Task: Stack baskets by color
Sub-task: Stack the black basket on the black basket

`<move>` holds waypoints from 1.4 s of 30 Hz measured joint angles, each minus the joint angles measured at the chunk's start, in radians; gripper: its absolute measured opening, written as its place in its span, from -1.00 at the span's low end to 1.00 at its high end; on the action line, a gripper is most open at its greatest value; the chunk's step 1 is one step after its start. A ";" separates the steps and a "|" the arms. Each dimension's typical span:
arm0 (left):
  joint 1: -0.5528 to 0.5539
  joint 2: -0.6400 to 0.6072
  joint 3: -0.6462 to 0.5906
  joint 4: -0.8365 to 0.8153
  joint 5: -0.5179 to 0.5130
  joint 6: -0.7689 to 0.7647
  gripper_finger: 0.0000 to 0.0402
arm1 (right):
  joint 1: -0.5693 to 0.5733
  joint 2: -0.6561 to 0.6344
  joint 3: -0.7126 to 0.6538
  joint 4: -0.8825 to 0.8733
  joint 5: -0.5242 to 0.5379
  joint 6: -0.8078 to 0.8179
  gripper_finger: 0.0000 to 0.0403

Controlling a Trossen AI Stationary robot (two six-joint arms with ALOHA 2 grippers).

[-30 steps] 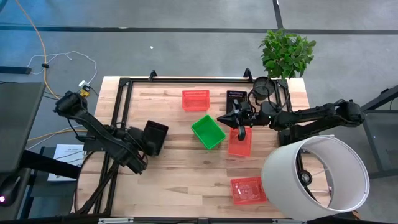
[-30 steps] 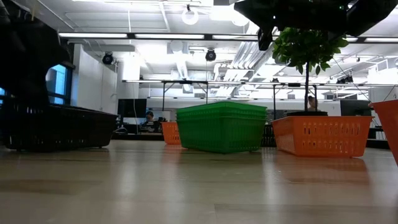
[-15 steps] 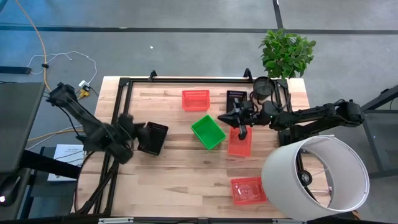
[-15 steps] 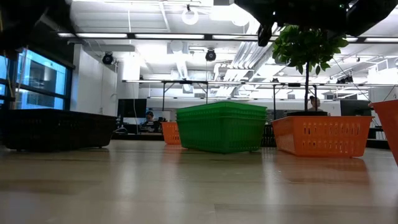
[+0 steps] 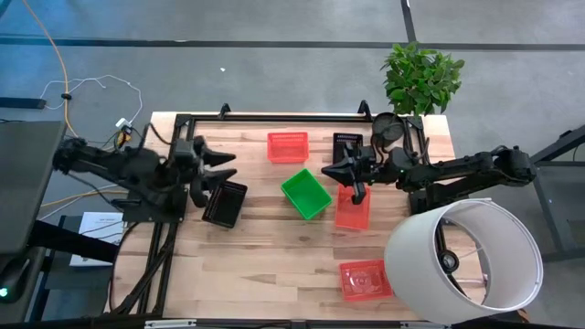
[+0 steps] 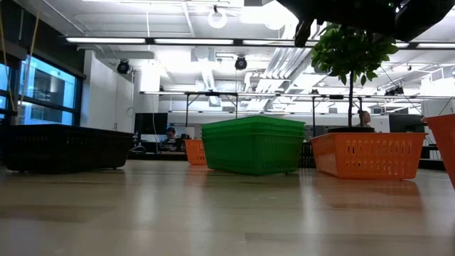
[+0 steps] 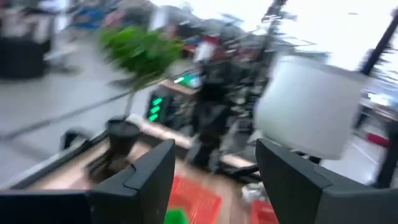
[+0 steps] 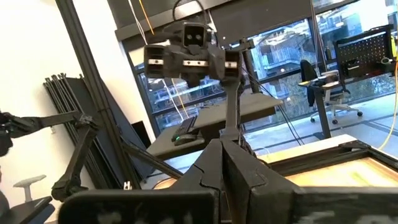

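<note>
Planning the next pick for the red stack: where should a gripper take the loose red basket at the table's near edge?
Probably a rim wall of the red basket, pinched from straight above. It sits upright and open-topped with thin mesh walls. Its right side lies close under the white lampshade, so the left or near rim looks freer.

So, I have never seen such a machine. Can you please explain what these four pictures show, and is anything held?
Two dark robot arms work at a wooden table. One picture looks straight down, one sits at table height, and two come from cameras on the arms' wrists.

On the table lie two black baskets, a green basket and three red baskets. A plant and a white lampshade stand at the right.

The left pincer is open and empty above a black basket. The right pincer is shut, over a red basket; it seems to hold nothing.
</note>
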 joint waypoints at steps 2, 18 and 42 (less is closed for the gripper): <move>0.088 0.029 0.000 0.052 0.133 0.049 0.06 | 0.000 0.000 0.000 0.017 0.000 0.000 -1.00; 0.327 0.150 -0.163 0.346 0.495 -0.059 0.05 | 0.000 0.000 0.000 0.066 -0.018 -0.002 -1.00; 0.294 0.103 -0.188 0.355 0.380 -0.016 0.05 | -0.030 0.130 0.559 -1.391 0.421 0.109 -1.00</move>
